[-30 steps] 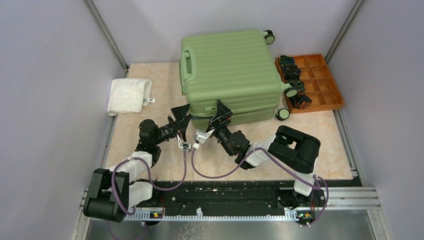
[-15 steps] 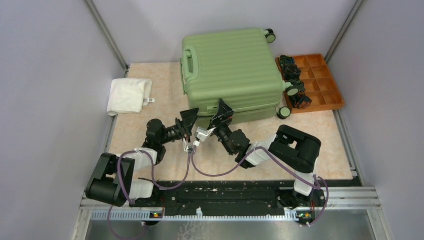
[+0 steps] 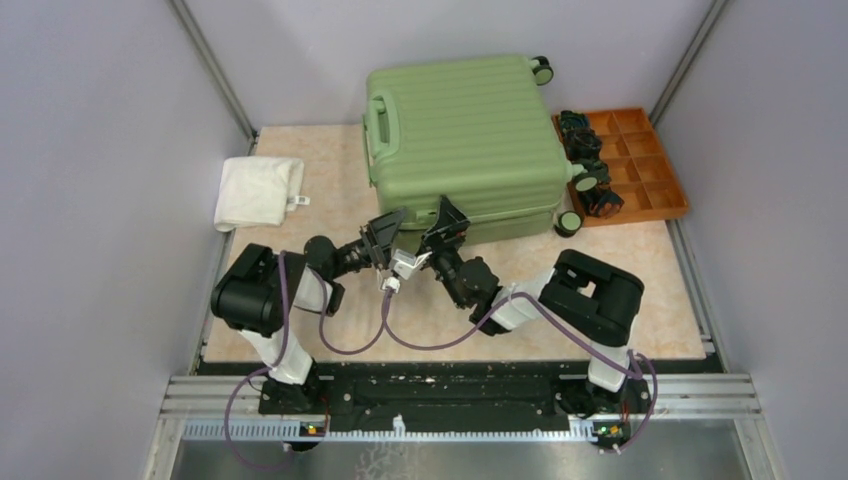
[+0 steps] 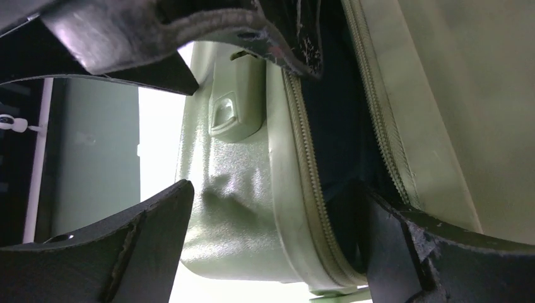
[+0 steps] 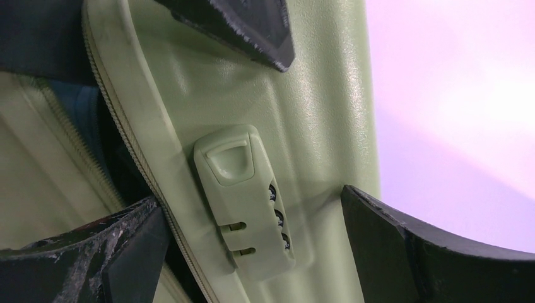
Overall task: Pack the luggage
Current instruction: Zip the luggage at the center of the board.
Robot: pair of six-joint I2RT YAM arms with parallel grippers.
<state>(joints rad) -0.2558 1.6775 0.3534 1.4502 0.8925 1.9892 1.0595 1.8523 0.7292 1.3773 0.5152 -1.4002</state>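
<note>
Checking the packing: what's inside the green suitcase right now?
The suitcase is unzipped a crack, and only dark bluish lining shows. Its lid covers everything else, so any contents are hidden.

Luggage [image 3: 465,120] ribbed plastic, slight sheen; towel [image 3: 258,190] cloth.

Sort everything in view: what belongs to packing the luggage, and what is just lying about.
Job: luggage, seam gaping; left gripper and right gripper, both open at its near edge.
Lying about, for now: folded white towel; orange tray holding black parts.
</note>
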